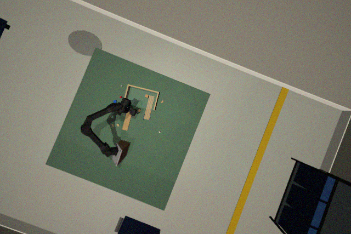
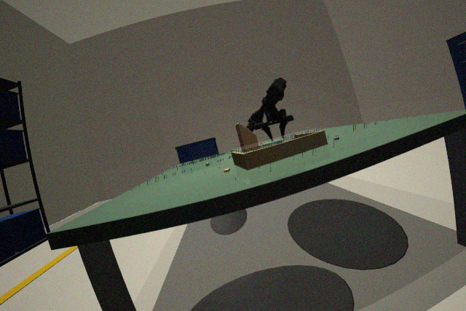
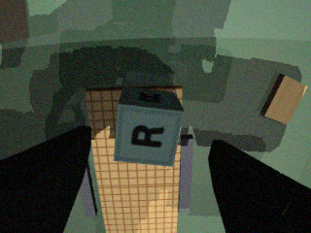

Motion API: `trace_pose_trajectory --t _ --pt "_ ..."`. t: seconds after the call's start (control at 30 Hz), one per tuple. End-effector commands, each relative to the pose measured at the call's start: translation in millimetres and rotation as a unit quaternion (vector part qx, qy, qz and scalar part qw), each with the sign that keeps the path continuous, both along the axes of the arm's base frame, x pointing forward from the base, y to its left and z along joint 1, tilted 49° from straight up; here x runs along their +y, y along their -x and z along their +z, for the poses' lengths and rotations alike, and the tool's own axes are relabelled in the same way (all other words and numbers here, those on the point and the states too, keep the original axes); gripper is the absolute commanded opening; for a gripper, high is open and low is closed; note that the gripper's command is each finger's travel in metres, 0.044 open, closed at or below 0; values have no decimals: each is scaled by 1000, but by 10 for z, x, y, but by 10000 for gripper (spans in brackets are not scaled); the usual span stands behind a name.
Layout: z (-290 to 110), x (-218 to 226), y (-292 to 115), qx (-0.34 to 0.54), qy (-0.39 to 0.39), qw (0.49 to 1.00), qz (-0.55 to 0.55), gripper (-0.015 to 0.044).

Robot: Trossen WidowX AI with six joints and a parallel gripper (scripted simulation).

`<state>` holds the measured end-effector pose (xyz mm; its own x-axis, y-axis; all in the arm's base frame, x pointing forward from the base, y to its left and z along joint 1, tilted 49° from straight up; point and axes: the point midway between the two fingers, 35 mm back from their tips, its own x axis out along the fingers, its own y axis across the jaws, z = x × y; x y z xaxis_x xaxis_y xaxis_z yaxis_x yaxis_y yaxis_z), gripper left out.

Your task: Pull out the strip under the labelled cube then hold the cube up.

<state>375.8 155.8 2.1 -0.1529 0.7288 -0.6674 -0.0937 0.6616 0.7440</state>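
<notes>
From the wrist camera I see my two dark fingers low at either side, standing about half open with nothing between them yet. Between and just beyond them lies a tan gridded strip (image 3: 136,208) running away from me along the green bench (image 3: 272,7). At its far end sits the pale cube (image 3: 150,131) marked with an R, tilted a little, its lettered face toward me. The cube rests on that strip, ahead of the fingertips and apart from them. Off to the right, well clear of the strip, a small tan block (image 3: 286,99) lies on the bench.

From above, this strip (image 1: 126,121) lies outside the open side of a low three-sided wooden frame (image 1: 141,88), while other strips (image 1: 148,107) lie side by side just inside it. A small orange block (image 1: 146,95) sits inside the frame near their far end. Small red (image 1: 120,96) and blue (image 1: 114,101) beads lie beside my wrist.

The arm (image 1: 93,124) rises from its base plate (image 1: 116,160), bends through the elbow, then reaches toward the frame with the wrist pitched down over the strip's far end. From the side view the arm (image 2: 271,105) stoops behind the frame's wall (image 2: 278,150).
</notes>
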Motion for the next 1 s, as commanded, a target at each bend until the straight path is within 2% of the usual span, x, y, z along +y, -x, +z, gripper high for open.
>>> trace_pose_trajectory --t 0.0,0.8,0.93,0.97 --pt "-67 74 39 6 -1 1000 0 250" --pt "-234 274 95 6 -3 1000 1 250" --pt "-221 259 77 2 -1 1000 1 145" --pt "-221 259 77 2 -1 1000 1 138"
